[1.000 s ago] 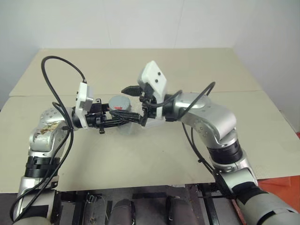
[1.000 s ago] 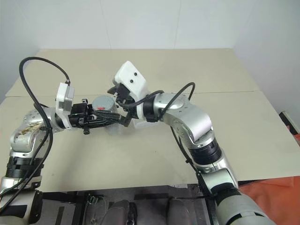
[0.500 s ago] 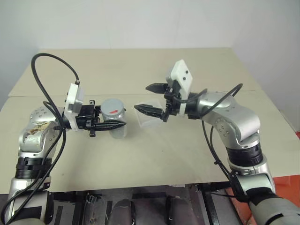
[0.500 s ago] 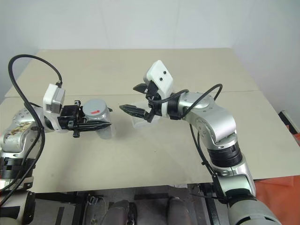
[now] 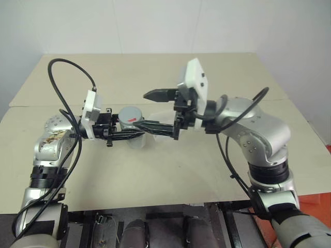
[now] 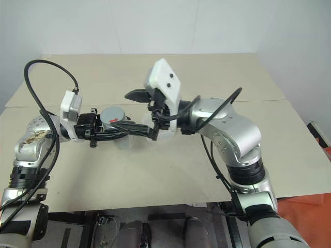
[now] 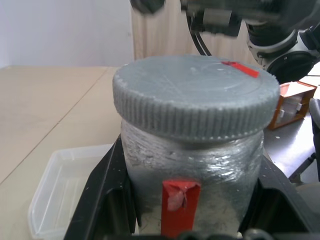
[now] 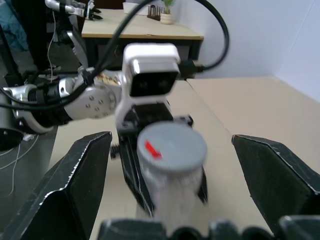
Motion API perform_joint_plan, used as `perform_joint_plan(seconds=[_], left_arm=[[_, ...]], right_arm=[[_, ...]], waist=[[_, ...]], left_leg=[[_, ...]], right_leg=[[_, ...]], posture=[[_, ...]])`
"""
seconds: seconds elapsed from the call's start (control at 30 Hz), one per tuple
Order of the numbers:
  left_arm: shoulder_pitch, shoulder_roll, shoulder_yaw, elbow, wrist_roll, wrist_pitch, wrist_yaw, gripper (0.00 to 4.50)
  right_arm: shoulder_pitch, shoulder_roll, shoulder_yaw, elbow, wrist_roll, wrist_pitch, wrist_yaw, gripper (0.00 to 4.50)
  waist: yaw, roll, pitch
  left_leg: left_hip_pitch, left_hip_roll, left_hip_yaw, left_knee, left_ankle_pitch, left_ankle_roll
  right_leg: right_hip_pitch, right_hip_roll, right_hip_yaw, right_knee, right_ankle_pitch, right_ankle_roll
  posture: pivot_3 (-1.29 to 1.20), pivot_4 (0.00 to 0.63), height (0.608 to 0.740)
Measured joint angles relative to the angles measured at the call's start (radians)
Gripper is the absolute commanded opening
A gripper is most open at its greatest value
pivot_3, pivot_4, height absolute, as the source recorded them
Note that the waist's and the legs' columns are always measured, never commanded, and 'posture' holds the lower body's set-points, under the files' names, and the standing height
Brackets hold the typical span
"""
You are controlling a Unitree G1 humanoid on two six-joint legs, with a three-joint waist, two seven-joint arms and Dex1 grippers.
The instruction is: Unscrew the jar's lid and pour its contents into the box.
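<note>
You are working over a big tan table (image 5: 155, 170). Your left gripper (image 5: 138, 134) reaches in from the left and pinches the jar (image 7: 192, 175) around its body, holding it upright in the air near the middle of the table. Your right gripper (image 5: 150, 112) comes in from the right with its two fingers spread wide, one on the far side of the jar and one on the near side. They do not touch the jar yet.

The box (image 7: 62, 192) sits on the table just under and beside the jar. It is thin clear plastic, so it looks light and may slide if you bump it.

The jar looks small and light. Its silvery side looks crinkly, maybe wrapped, so it may be a bit slippery. Keep the squeeze firm on the body, below the lid.

The lid (image 7: 195, 95) is still on top. It is flat and round, with little ridges all around its edge. Those ridges look good for gripping, so take hold of the lid there, on two opposite sides, and then turn.

The bits inside are hidden.
</note>
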Motion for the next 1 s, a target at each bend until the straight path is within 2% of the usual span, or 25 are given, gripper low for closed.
perform_joint_plan(seconds=[0.3,0.57,0.77,1.0], left_arm=[[-0.017,-0.015,-0.007,0.020,0.018,-0.018,-0.012,2.01],[-0.018,-0.015,-0.006,0.023,0.020,-0.018,0.000,2.01],[-0.018,-0.014,-0.006,0.023,0.021,-0.017,0.005,2.01],[-0.013,-0.007,-0.005,0.023,0.026,-0.017,0.012,2.01]], right_arm=[[-0.078,0.094,0.105,0.109,-0.118,0.000,-0.092,4.48],[-0.090,0.131,0.116,0.175,-0.163,-0.001,-0.112,4.48],[-0.090,0.115,0.116,0.174,-0.163,-0.008,-0.098,4.48],[-0.057,0.044,0.101,0.128,-0.144,-0.014,-0.058,4.48]], waist=[[0.000,0.000,0.000],[-0.001,0.000,0.000],[-0.001,0.000,0.000],[0.000,0.000,0.000]], left_leg=[[0.000,0.000,0.000,0.000,0.000,0.000],[0.000,0.000,0.000,0.000,0.000,0.000],[0.000,0.000,0.000,0.000,0.000,0.000],[0.000,0.000,0.000,0.000,0.000,0.000]], right_leg=[[0.000,0.000,0.000,0.000,0.000,0.000],[0.000,0.000,0.000,0.000,0.000,0.000],[0.000,0.000,0.000,0.000,0.000,0.000],[0.000,0.000,0.000,0.000,0.000,0.000]], posture=[[0.00,0.150,0.740],[0.00,0.150,0.740],[0.00,0.150,0.740],[0.00,0.150,0.740]])
